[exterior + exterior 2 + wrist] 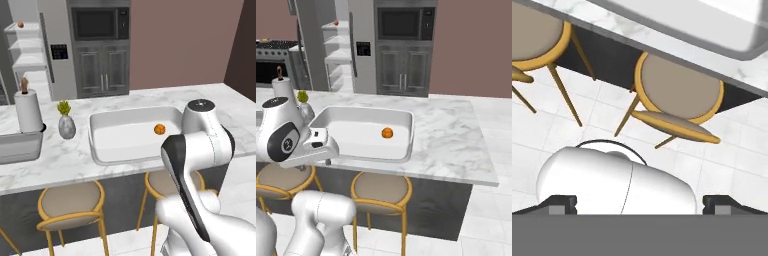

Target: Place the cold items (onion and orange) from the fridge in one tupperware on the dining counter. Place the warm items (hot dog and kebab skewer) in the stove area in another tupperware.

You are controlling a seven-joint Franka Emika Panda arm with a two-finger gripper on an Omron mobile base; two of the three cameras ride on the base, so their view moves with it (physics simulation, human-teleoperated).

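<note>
White arm sits folded low in front of the dining counter (60, 160), wrist turned down, so the gripper (640, 202) looks at floor tiles and a tan stool (679, 90) tucked under the counter edge. Finger tips (559, 204) sit far apart at the bottom corners of the hand view, nothing between them: jaws spread, empty. Probably a carry or transit pose, hand kept clear of the counter lip.

On the marble top, a big white tupperware (100, 145) lies near the front edge, within reach. Orange (159, 129) rests alone inside it, toward its right side, so half the cold pair looks done. Beside it stand a vase (66, 125) and a paper towel roll (28, 110).

Far back, the fridge (331, 45) stands open; a small round item (336, 22) on an upper shelf may be the onion, too small to be sure. Stove (273, 57) sits at far left; no warm items made out.
</note>
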